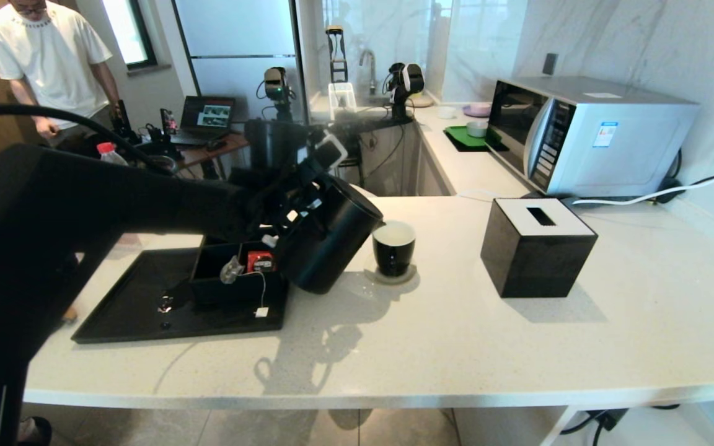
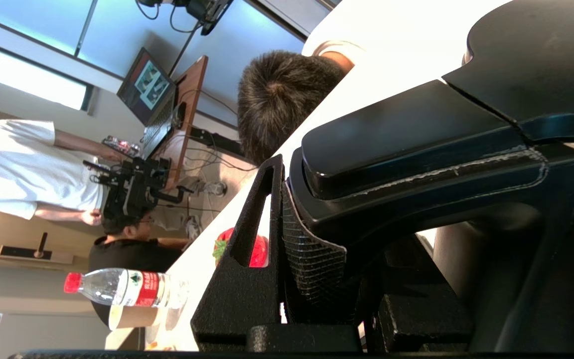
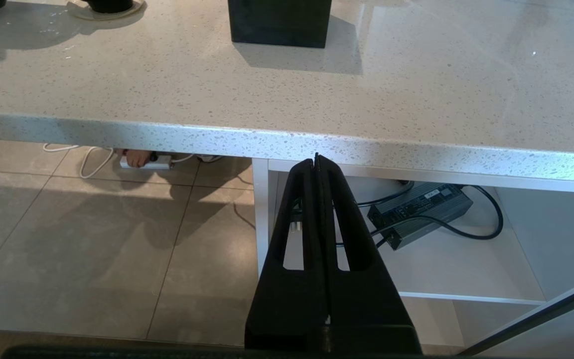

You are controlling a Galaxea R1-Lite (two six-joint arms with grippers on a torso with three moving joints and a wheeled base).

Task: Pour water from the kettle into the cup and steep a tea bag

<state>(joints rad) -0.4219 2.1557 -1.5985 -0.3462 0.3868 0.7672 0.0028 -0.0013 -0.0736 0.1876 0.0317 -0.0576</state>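
1. L gripper (image 1: 298, 195) is clamped on the handle of the kettle (image 1: 326, 238). In the left wrist view one finger (image 2: 247, 259) presses flat against the handle (image 2: 416, 139), so the grip looks firm.
2. Kettle is tipped hard toward 3 o'clock, top end leaning over the cup (image 1: 393, 247). I can't make out the spout or any stream from here.
3. Cup sits on a small coaster (image 1: 394, 276) on the counter (image 1: 456, 347), just at 3 o'clock of the kettle. White inside shows; whether it has water in it, can't tell.
4. Tea bag (image 1: 231, 270) lies in the black organiser box (image 1: 214, 272) on the black tray (image 1: 121, 310), at 9 o'clock of the kettle, its string running down to the white tag (image 1: 261, 312). A red sachet (image 1: 259, 261) is beside it; leave that.
5. R gripper (image 3: 317, 164) is parked above counter height, just past the edge, fingers pressed together, holding nothing.
6. To pour well, my view: roll the wrist slowly, keep the spout over the cup's middle, don't let the kettle body nudge the rim or slide the cup off the coaster.
7. Stop short of full, level the kettle before moving it away, and set it down clear of the tissue box (image 1: 537, 248) at 3 o'clock of the cup.
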